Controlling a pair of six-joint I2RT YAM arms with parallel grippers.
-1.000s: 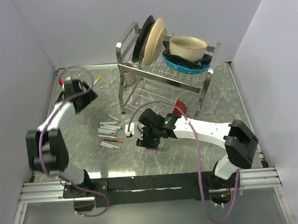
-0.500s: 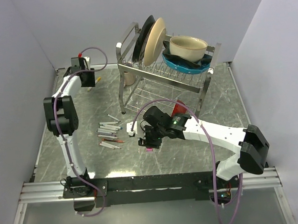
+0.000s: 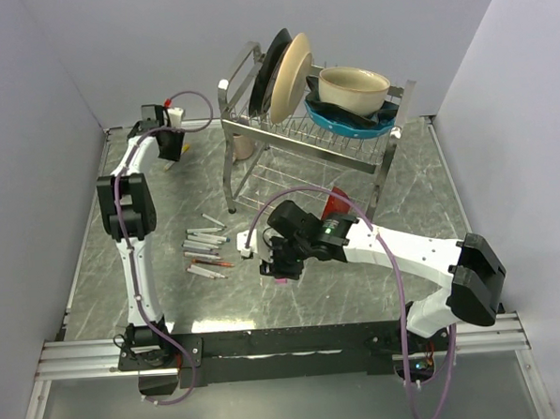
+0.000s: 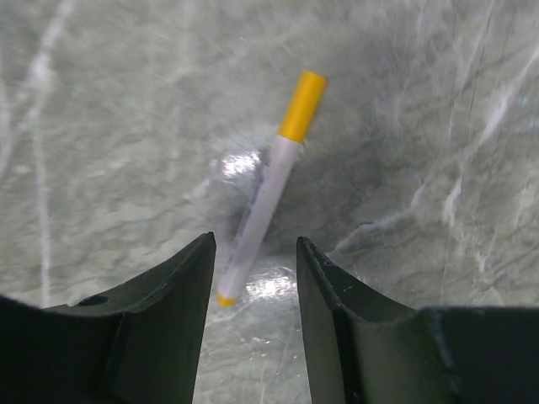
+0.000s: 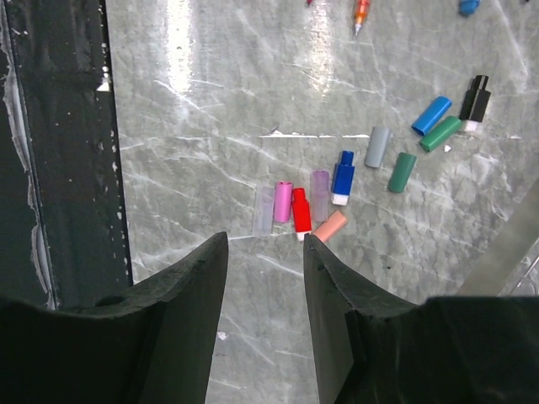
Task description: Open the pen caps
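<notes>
Gaping left end effector [image 4: 253,252] near cylindrical yellow cap [image 4: 301,105]; right end effector [image 5: 265,246] part open

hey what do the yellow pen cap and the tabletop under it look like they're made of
The yellow cap looks like smooth plastic: even colour, soft sheen. The tabletop looks like polished grey marble or a marble-print laminate: white veins, bright reflections; the pictures cannot settle which.

Robot lab test cell, mocked up as a kitchen. Dish rack [image 3: 227,156] w/ plates [image 3: 287,73] & a bowl [image 3: 353,88] stands on a marble-look counter [image 3: 421,202]. Plain blank panel walls [image 3: 31,110] box it in behind & either side of the rack. Aluminium rail [image 3: 81,354] runs along the counter edge opposite the rack.
</notes>
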